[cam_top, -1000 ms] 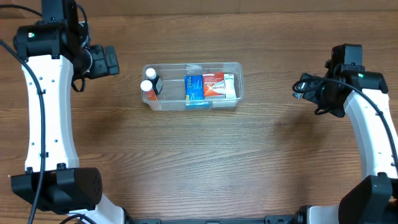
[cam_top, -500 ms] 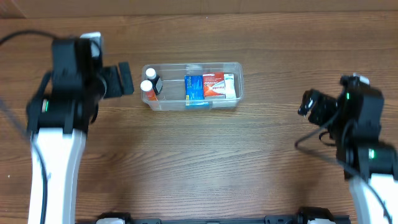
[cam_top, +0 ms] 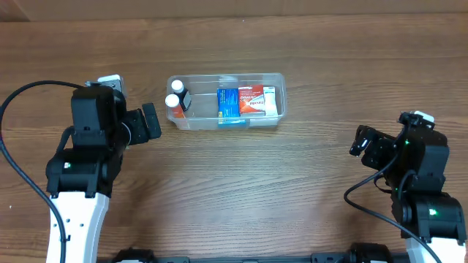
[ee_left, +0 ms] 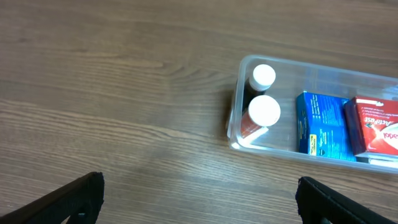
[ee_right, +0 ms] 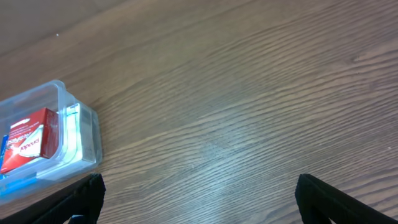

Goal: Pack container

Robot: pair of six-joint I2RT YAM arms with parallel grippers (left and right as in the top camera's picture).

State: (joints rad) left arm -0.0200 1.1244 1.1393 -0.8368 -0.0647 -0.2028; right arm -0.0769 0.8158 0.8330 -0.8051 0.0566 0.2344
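The clear plastic container (cam_top: 281, 93) sits at the table's far middle. It holds two white-capped bottles (cam_top: 175, 95) at its left end, a blue box (cam_top: 229, 104) and a red and white box (cam_top: 254, 101). It also shows in the left wrist view (ee_left: 239, 118) and the right wrist view (ee_right: 87, 134). My left gripper (cam_top: 151, 122) is open and empty, just left of the container. My right gripper (cam_top: 363, 142) is open and empty, well right of it. Both wrist views show wide-apart fingers (ee_left: 78, 196) (ee_right: 323, 199) over bare wood.
The wooden table (cam_top: 241, 183) carries nothing else. Black cables loop from both arms at the left (cam_top: 14, 109) and right (cam_top: 358, 190) sides.
Both arms have drawn back toward the front of the table. The left gripper now sits lower left of the container; the right gripper moved slightly farther from it. The container's contents are unchanged.
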